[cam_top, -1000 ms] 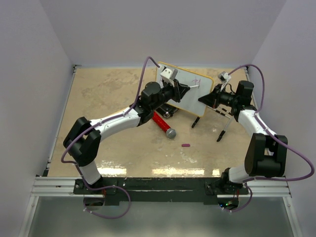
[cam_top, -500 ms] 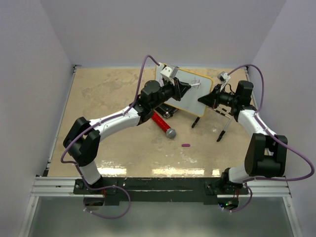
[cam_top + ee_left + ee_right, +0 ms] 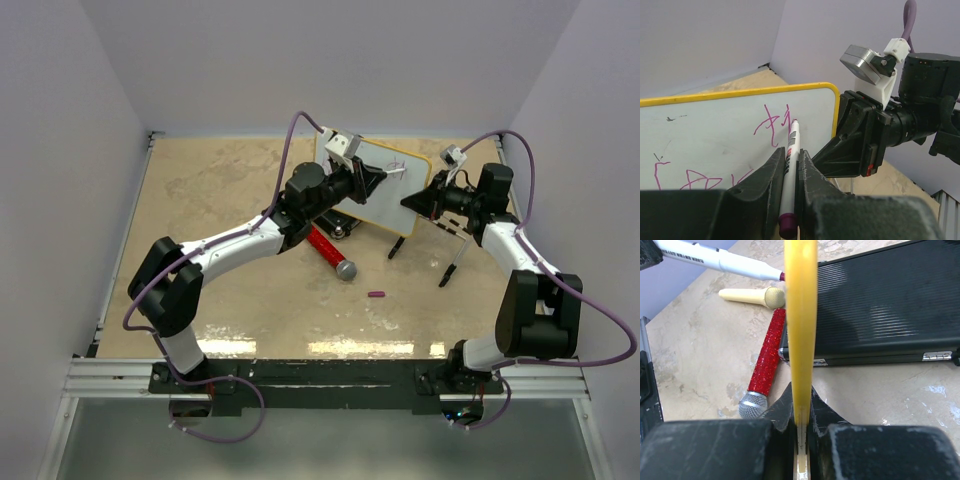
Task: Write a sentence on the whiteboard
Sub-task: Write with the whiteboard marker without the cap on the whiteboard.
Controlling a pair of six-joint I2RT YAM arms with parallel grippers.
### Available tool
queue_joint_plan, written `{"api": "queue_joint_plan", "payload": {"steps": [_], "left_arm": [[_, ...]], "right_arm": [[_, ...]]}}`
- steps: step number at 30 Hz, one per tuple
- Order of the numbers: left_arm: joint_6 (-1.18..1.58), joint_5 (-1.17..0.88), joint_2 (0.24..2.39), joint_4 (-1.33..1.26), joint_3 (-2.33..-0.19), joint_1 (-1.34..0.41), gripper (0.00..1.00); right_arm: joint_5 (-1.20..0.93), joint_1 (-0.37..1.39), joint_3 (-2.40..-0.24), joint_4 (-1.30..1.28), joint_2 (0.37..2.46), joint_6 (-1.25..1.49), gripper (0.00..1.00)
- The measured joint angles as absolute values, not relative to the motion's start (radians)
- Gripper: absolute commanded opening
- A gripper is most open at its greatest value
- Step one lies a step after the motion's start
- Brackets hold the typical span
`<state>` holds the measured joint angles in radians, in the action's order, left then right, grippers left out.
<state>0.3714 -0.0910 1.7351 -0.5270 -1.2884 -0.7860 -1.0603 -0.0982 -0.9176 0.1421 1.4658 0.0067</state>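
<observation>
The whiteboard [image 3: 392,190], white with a thin yellow rim, is held up tilted above the table. My right gripper [image 3: 414,200] is shut on its right edge; the right wrist view shows the rim [image 3: 801,315] edge-on between the jaws [image 3: 801,392]. My left gripper [image 3: 372,181] is shut on a white marker [image 3: 789,150] with a purple end. The marker's tip touches the board face [image 3: 715,130] near its top right corner. Purple-magenta strokes of the sentence [image 3: 771,125] run beside the tip, with more strokes [image 3: 690,176] lower left.
A black rectangular case [image 3: 880,315] lies on the table under the board. A red glitter microphone [image 3: 330,252] and a cream microphone [image 3: 752,296] lie beside it. A small purple cap [image 3: 376,294] lies nearer the front. Thin black legs [image 3: 452,262] stand below my right arm.
My left gripper with the marker has barely moved. The right gripper and the board have stayed put.
</observation>
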Motion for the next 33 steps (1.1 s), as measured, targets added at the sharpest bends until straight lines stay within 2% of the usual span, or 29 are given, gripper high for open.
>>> {"api": "queue_joint_plan", "payload": {"steps": [22,33], "left_arm": [[0.374,-0.105,1.733,-0.521,-1.239,-0.786,0.0],[0.372,-0.097,1.734,-0.49,-1.295,-0.786,0.0]], "right_arm": [[-1.056,-0.099,-0.918,0.141,1.466,0.007,0.0],[-1.058,-0.098,-0.918,0.142,1.465,0.006,0.0]]}}
